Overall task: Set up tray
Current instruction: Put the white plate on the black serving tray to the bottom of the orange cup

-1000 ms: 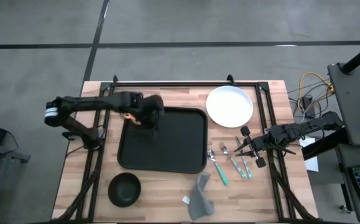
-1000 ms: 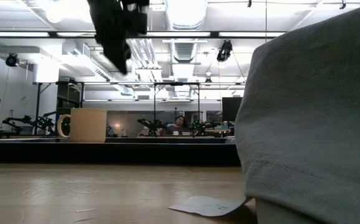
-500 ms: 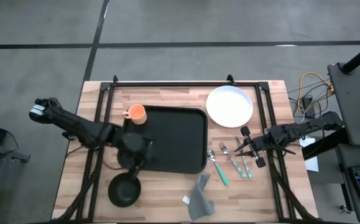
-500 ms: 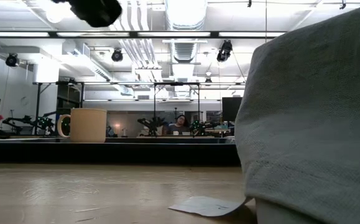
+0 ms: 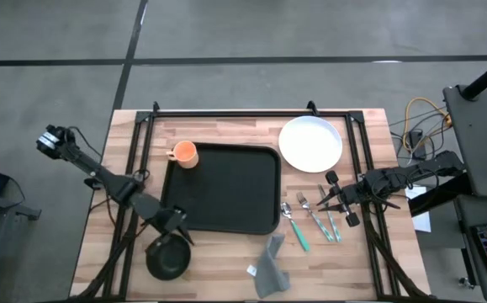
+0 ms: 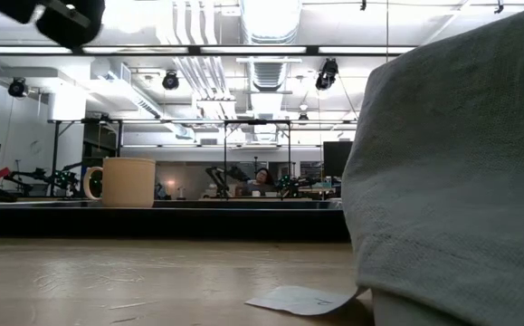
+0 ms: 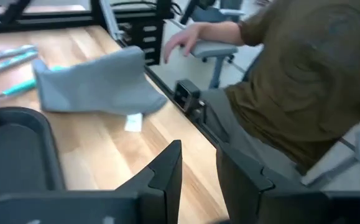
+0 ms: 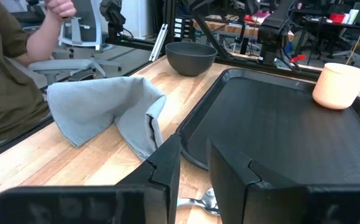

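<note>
The black tray [image 5: 222, 189] lies mid-table; in the low view it is a dark band [image 6: 153, 222]. An orange cup [image 5: 184, 154] stands upright on its far-left corner [image 8: 340, 84] [image 6: 128, 181]. My left gripper [image 5: 178, 229] is open and empty at the tray's near-left corner, just beyond the black bowl [image 5: 167, 257]; its wrist view [image 7: 198, 180] looks along the near edge past the tray's rim [image 7: 12, 149]. My right gripper [image 5: 325, 200] waits open beside the cutlery [image 5: 310, 220], its fingers [image 8: 195, 168] toward the tray [image 8: 279, 130].
A white plate [image 5: 310, 143] sits at the table's far right. A grey napkin [image 5: 270, 268] [image 7: 92, 81] lies crumpled by the near edge and fills the low view's right [image 6: 452, 181]. A person in an olive shirt [image 7: 304, 81] sits just off the near edge.
My left gripper has drawn away from the cup at the tray's far-left corner and swung toward the near edge, ending by the tray's near-left corner beside the bowl. The cup has stayed upright on the tray. The right arm has kept still.
</note>
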You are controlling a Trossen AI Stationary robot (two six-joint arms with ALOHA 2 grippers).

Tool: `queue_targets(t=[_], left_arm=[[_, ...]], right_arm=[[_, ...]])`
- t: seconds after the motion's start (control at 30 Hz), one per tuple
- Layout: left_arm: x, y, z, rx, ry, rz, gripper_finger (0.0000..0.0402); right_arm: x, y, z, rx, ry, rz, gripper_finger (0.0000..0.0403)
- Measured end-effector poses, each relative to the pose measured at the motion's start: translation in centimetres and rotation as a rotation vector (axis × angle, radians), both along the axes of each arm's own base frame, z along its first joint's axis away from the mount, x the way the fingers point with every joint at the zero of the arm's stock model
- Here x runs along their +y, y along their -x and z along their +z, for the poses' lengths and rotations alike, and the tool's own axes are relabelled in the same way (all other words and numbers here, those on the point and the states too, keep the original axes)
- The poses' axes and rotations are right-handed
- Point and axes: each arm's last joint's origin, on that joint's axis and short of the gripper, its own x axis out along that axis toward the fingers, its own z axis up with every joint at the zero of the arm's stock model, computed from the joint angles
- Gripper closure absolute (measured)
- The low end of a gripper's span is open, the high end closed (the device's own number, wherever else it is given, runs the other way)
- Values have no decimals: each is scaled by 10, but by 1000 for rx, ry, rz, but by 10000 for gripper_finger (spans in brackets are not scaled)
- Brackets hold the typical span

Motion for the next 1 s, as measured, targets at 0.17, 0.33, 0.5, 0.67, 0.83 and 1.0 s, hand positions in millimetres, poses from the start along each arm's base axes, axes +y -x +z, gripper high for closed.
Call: queue_targets(t=[0.17, 0.33, 0.5, 0.67, 0.83, 1.0], left_arm=[[0, 19, -4, -31, 4, -58, 321], [5, 36, -6, -119, -9, -114, 321], [14, 51, -12, -180, 8, -127, 321], [25, 65, -19, -269, 57, -124, 321], [35, 79, -24, -342, 111, -141, 321], [42, 92, -26, -454, 155, -228, 321]], right_arm=[[0, 0, 0, 0, 0, 0, 335], [0, 0, 0, 0, 0, 0, 335], [0, 0, 0, 1, 0, 0, 335], [0, 0, 0, 0, 0, 0, 335], [0, 0, 0, 1, 0, 0, 335], [0, 0, 0, 0, 0, 0, 335]])
